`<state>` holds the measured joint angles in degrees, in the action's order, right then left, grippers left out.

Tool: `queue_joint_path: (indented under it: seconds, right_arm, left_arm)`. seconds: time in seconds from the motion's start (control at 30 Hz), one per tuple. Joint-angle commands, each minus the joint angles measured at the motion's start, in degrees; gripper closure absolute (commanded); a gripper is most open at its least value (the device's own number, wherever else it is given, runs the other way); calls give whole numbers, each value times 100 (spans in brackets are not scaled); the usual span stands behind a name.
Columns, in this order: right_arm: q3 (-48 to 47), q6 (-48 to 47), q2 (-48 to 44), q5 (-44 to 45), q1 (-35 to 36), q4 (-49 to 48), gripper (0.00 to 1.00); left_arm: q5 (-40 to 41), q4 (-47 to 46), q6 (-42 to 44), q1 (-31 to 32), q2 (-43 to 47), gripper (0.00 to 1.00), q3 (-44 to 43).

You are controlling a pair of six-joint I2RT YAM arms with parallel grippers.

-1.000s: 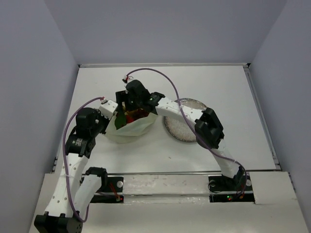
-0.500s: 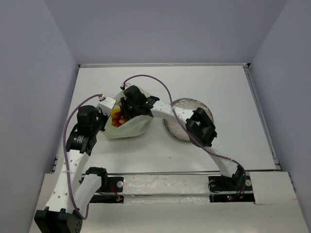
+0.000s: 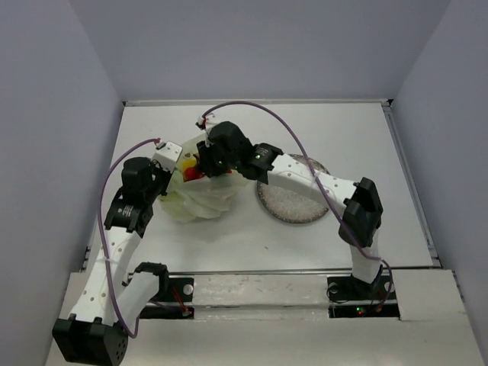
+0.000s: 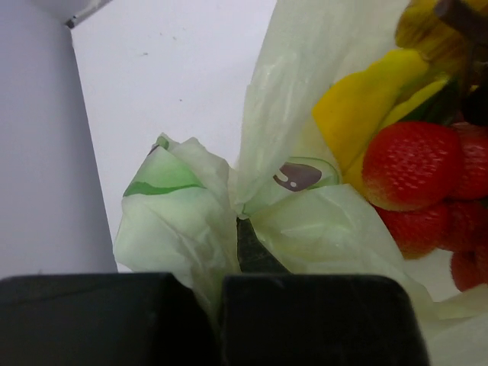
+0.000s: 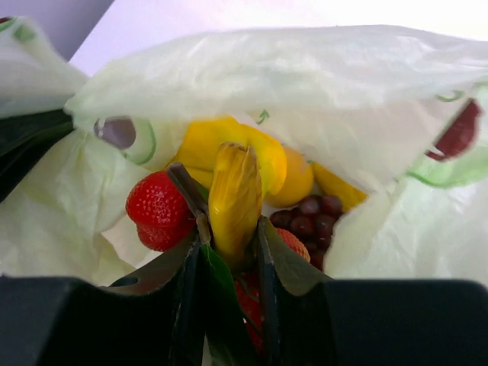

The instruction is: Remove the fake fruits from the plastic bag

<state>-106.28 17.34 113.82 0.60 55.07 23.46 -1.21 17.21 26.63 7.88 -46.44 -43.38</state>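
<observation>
The pale yellow-green plastic bag (image 3: 204, 200) lies at the table's left middle with its mouth held up. My left gripper (image 3: 172, 162) is shut on a bunched fold of the bag (image 4: 191, 221). My right gripper (image 3: 206, 163) reaches into the mouth and is shut on a yellow banana (image 5: 235, 194). Inside the bag (image 5: 267, 84) I see a red berry bunch (image 5: 156, 206) with a green leaf, dark grapes (image 5: 313, 213), a round yellow-orange fruit (image 5: 299, 181) and more yellow banana behind. The left wrist view shows the berries (image 4: 412, 164) and a banana (image 4: 358, 114).
A speckled grey round plate (image 3: 299, 204) sits right of the bag, partly under the right forearm. White walls close the table on the left, right and back.
The right gripper went down into the bag's mouth, closed on the banana and now sits slightly higher and further back. The right elbow swung out to the right. The left gripper kept its hold.
</observation>
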Motion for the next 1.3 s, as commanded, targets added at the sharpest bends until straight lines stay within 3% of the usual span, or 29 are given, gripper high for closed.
queue_joint_path:
  seconds: [0.0,0.27,0.47,0.7,0.77,0.87,1.03,1.07,1.1,1.27]
  right_arm:
    - [-121,-319,-818,379,57,-615,99]
    - [-323,-899,-976,951,57,-958,99]
    - [-78,-680,-765,881,57,-1010,91]
    - [195,-311,-361,643,57,-1081,73]
    - [283,-267,-282,617,57,-1089,72]
    - [414,-214,-246,634,57,-1089,61]
    - [591,-162,-264,704,57,-1081,66]
    - [608,-152,-281,739,57,-1072,58]
    - [643,-170,-308,766,57,-1063,40]
    - [845,-144,-404,967,57,-993,50]
  left_arm:
    - [148,116,-35,-41,-59,100,-180]
    - [-28,151,44,-41,-32,100,-268]
    - [-72,177,114,-41,82,100,-198]
    - [-160,203,97,-41,100,100,-154]
    - [-195,195,88,-41,100,100,-154]
    - [-195,212,88,-41,152,100,-162]
    - [-195,256,132,-41,196,100,-136]
    - [-195,248,140,-41,196,100,-127]
    - [-195,248,140,-41,196,100,-119]
    - [-221,256,158,-41,214,100,-127]
